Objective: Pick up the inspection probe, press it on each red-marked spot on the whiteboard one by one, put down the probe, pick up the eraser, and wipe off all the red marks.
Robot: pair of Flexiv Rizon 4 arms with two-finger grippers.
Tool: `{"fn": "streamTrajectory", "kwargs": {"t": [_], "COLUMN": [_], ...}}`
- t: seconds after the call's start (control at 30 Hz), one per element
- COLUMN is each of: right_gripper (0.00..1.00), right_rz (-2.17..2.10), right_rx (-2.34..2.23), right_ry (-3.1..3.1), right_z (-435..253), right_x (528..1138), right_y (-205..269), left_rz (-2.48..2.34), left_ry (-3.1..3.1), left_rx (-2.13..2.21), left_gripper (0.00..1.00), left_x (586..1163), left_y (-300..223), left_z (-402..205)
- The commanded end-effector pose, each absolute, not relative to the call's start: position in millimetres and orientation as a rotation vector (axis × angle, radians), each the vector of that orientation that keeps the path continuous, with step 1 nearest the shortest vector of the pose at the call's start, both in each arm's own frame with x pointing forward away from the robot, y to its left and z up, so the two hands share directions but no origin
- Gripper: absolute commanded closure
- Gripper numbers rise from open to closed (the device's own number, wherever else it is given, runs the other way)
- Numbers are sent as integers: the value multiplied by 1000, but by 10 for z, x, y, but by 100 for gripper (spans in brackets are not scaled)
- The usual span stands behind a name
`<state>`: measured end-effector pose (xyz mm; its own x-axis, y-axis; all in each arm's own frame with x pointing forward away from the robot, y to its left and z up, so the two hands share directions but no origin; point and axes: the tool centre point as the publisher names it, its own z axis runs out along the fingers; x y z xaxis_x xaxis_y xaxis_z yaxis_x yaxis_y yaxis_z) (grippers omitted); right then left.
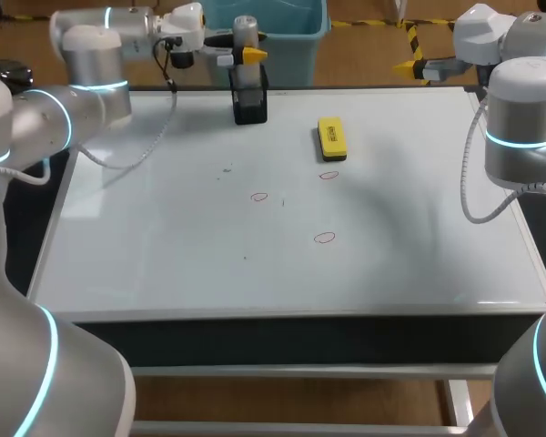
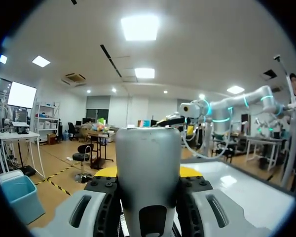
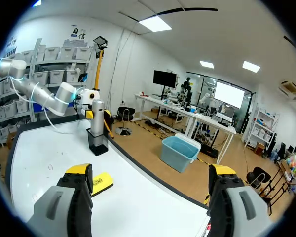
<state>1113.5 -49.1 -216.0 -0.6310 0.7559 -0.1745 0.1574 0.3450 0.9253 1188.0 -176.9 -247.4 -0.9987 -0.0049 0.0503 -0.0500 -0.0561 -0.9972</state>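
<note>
The inspection probe (image 1: 246, 35), a grey cylinder, stands upright in a black holder (image 1: 250, 102) at the whiteboard's far edge. My left gripper (image 1: 244, 55) is shut on the probe (image 2: 148, 168) from both sides, its yellow fingertips (image 2: 104, 172) just showing past it. The yellow eraser (image 1: 331, 138) lies right of the holder. Three red circles are drawn on the board: one at mid-left (image 1: 259, 196), one under the eraser (image 1: 328, 175), one nearer the front (image 1: 324, 238). My right gripper (image 3: 150, 173) is open and empty at the far right, with the eraser (image 3: 102, 181) down to its left.
The whiteboard (image 1: 164, 264) covers nearly the whole tabletop, with a dark frame along its front edge (image 1: 291, 319). A few small dark specks (image 1: 227, 169) mark the board left of the circles. My right arm (image 1: 523, 127) stands over the board's right edge.
</note>
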Motion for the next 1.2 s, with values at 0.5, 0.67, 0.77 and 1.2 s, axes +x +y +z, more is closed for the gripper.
{"fn": "streamTrajectory", "kwargs": {"t": [0.5, 0.67, 0.77, 1.2], "right_gripper": [0, 0, 0, 0], "right_rz": [1288, 1288, 1288, 1288], "right_rx": [794, 794, 794, 794], "right_ry": [2012, 2012, 2012, 2012], "right_z": [-2159, -2159, -2159, -2159], "right_x": [11137, 11137, 11137, 11137], "right_y": [-493, -493, -493, -493], "left_rz": [2311, 2329, 2335, 2327], "left_ry": [-2207, -2221, -2250, -2400], "left_rx": [190, 195, 205, 409], "left_gripper": [100, 100, 100, 100], "left_x": [11571, 11432, 11343, 10867], "left_y": [-1711, -1651, -1580, -1210], "left_z": [-1773, -1591, -1530, -1619]}}
